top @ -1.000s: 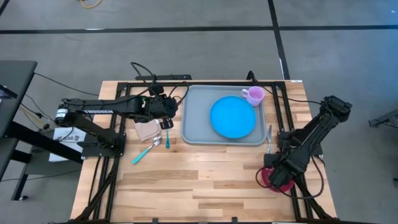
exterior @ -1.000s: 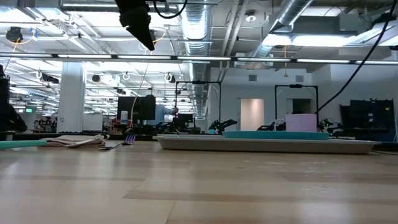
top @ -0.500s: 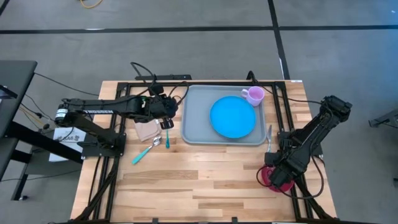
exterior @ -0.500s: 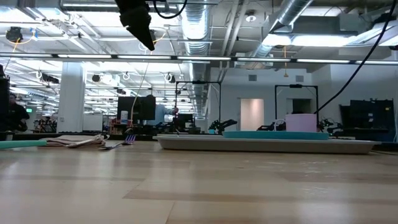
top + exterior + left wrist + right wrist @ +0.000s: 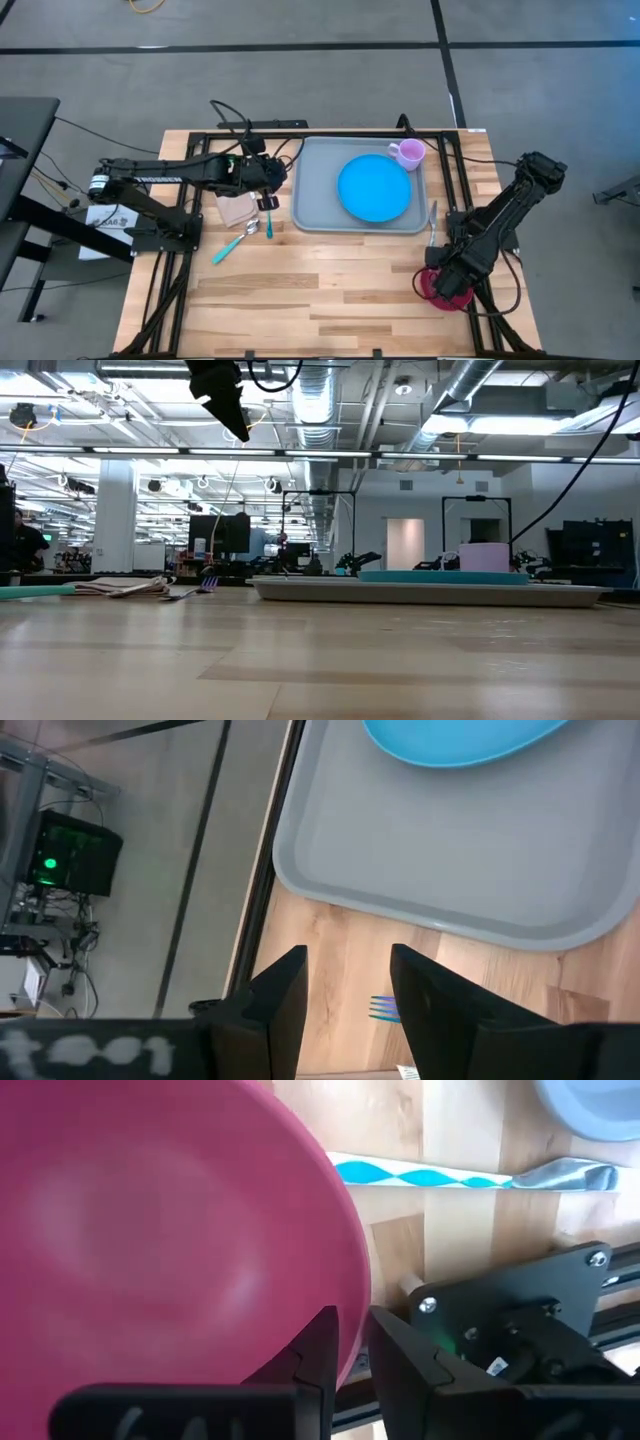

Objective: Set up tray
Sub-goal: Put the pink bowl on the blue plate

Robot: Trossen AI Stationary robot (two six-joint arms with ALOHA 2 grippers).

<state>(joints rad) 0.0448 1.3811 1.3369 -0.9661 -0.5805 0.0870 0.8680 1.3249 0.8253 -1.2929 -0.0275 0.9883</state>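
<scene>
Tray [image 5: 318,196] edge lies just beside left gripper [image 5: 268,202], bare wood between

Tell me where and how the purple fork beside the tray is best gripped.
Judging by its pose, take the fork at mid-handle from straight above. It lies flat on the wood left of the tray, tines toward the left gripper, whose open fingers hover over it. Its thin handle suits a narrow pinch across its width.

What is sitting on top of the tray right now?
On the tray sit a round blue plate in the middle and a pink mug in one far corner. The tray surface beneath the plate is covered, so nothing under it can be seen.
</scene>
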